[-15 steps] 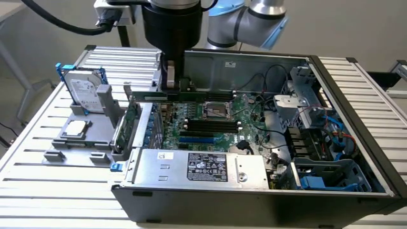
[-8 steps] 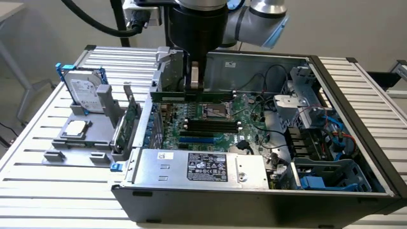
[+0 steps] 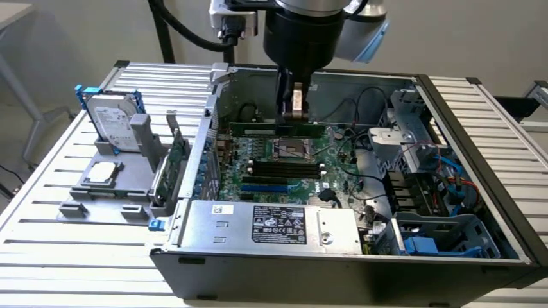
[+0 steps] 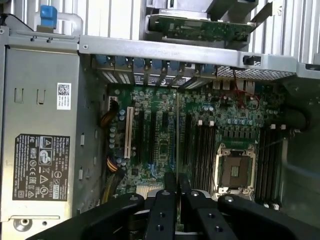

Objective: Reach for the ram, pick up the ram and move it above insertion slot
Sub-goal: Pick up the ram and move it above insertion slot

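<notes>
We hold the long, thin green ram stick (image 3: 276, 129) edge-on in the black two-finger gripper (image 3: 296, 115), its fingers nearly closed on it, hanging over the green motherboard (image 3: 283, 168) inside the open dark metal computer case (image 3: 479, 212). We judge that any tilt could clip the black memory slots (image 3: 281, 170) or nearby cables. At nine o'clock of the case, the grey holder tray (image 3: 86, 192) carries a silver hard drive in a blue frame (image 3: 113, 122).
</notes>
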You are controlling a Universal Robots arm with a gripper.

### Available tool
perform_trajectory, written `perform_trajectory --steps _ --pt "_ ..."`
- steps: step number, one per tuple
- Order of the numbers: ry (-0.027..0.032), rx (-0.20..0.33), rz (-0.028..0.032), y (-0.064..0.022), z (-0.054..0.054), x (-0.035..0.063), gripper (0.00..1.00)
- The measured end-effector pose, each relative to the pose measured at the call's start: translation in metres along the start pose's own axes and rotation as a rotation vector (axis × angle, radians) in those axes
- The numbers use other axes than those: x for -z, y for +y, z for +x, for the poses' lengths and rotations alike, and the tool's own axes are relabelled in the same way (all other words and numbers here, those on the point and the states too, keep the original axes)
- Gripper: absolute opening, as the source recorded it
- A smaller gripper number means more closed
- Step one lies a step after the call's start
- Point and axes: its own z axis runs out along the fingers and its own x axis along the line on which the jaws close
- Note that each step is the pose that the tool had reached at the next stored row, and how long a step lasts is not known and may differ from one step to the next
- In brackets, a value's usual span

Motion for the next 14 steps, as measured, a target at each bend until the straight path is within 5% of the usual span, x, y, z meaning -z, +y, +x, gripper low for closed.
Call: perform_trajectory --steps 8,14 --pt "0.0127 -0.001 -0.0005 -0.0105 -0.032 -0.0081 0.14" --pt "0.0143 -0.001 -0.0005 -0.0118 -0.053 -0.0162 0.14"
